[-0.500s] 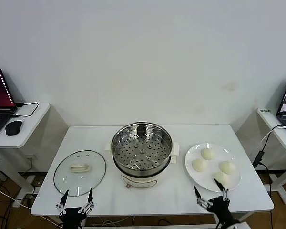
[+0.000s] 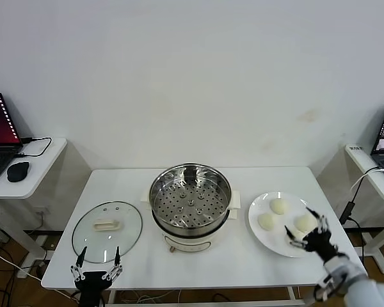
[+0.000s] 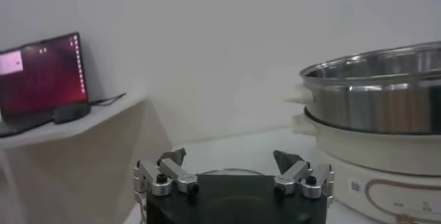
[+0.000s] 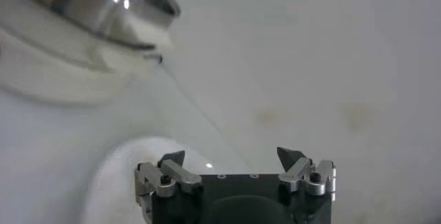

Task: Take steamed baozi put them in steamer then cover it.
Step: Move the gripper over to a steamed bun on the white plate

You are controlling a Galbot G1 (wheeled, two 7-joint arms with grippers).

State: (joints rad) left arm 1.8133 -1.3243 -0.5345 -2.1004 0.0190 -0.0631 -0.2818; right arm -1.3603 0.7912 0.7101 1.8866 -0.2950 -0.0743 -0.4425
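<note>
The right pincer, jaws spread and empty, hovered at lower right over the flat white plate, directly above its small round off-white dough buns. The open left pincer waited lower left, farther off.

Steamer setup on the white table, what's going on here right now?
Nothing is held. The right tool hangs open over the plate of steamed baozi, by the near buns; four buns show. The left tool waits open at the table's near edge, just short of the glass cover, which lies flat to the robot's left of the steamer. The steamer basket is uncovered and has no buns in it.
</note>
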